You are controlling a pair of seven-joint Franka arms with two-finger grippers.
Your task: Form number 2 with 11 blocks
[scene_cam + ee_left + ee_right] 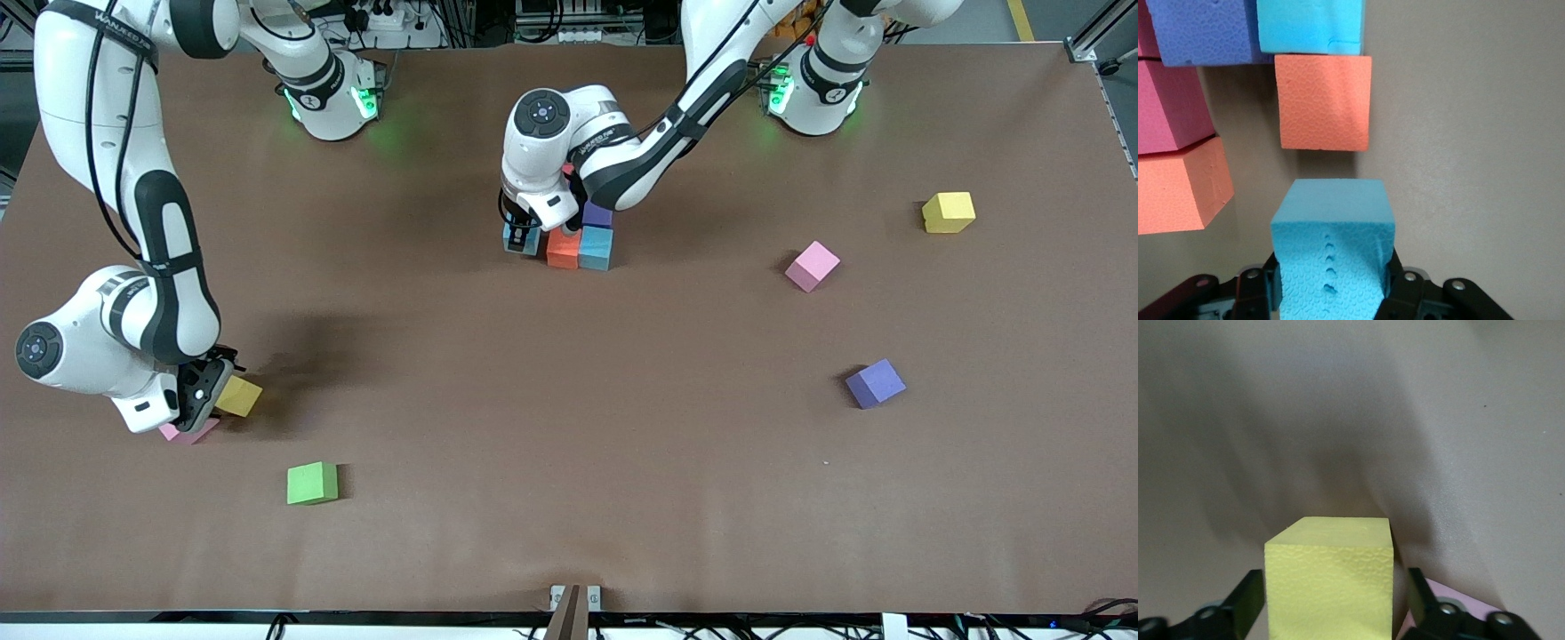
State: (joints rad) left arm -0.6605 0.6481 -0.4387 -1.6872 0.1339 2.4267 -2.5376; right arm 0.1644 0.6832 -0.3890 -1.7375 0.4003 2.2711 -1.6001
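my left hand point(1331, 293) is clamped on a light blue block point(1331, 253), up above the table beside the orange block point(1325, 103) of the half-built 2 point(578, 240) mid-table. my right hand point(1331, 607) straddles a yellow block point(1331, 580) at the right arm's end, fingers point(1245, 603) just apart from its sides, a pink block point(188, 433) beside it.

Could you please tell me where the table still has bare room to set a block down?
The wide stretch between the green block and the purple block is bare. So is the strip between the cluster of blocks and the pink block. It is crowded at that cluster under the left gripper, and around the right gripper.
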